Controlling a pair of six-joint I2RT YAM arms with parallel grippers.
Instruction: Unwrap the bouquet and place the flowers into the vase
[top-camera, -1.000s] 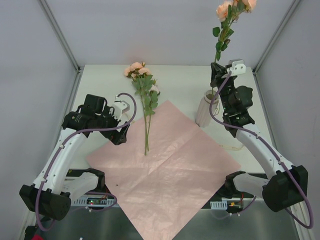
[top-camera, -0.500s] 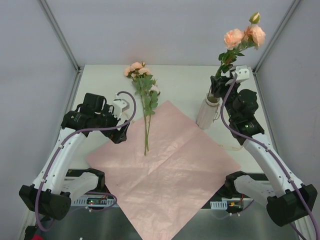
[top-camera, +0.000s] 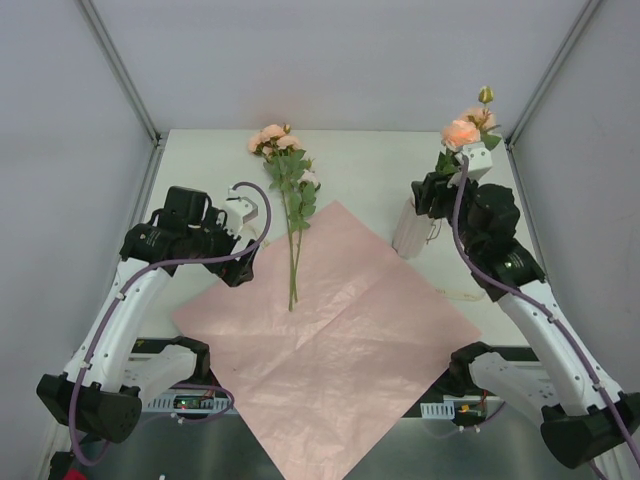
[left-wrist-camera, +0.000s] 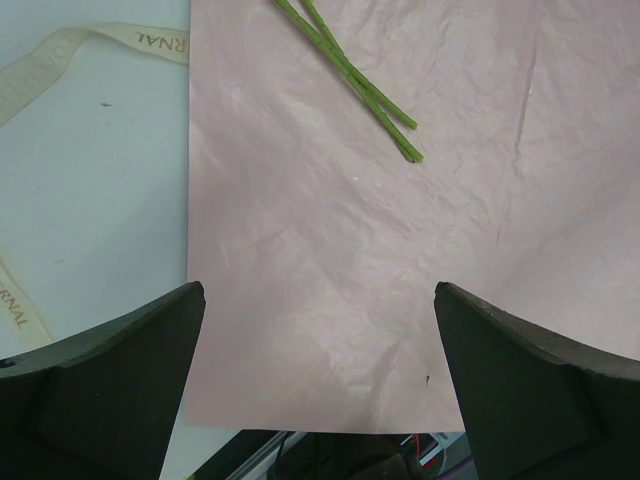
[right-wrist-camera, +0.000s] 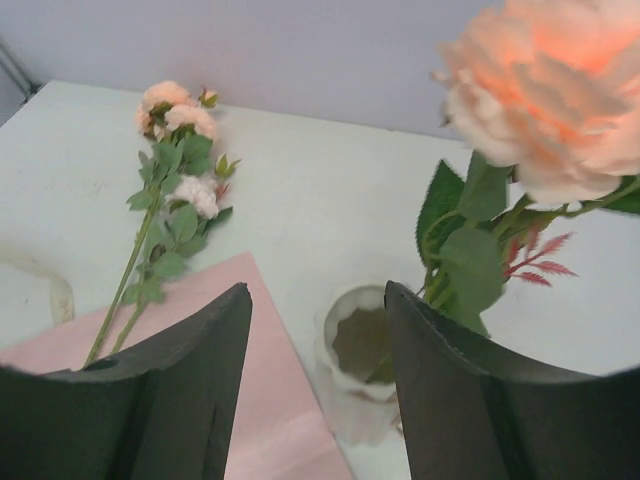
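Vase (right-wrist-camera: 360, 348): upright on counter (top-camera: 360, 170), just below right end effector (right-wrist-camera: 315, 292). One rose (right-wrist-camera: 545, 95) stands in the vase, its stem beside the right finger. Jaws apart, gripping nothing.
Loose flowers (top-camera: 290, 190): lying well left of vase, stems on pink paper (top-camera: 330, 330).
Left end effector (left-wrist-camera: 320, 300): left of vase, wide open above the paper, empty.

From above, the right claw (top-camera: 430, 195) covers the rim of the vase (top-camera: 407, 235), so you cannot see where the stem enters it. In your right wrist view the nearest rose (right-wrist-camera: 545, 90) is blurred and cut off by the top and right edges. In your left wrist view the green stems (left-wrist-camera: 358, 85) and cream ribbon (left-wrist-camera: 95, 52) run off the frame.
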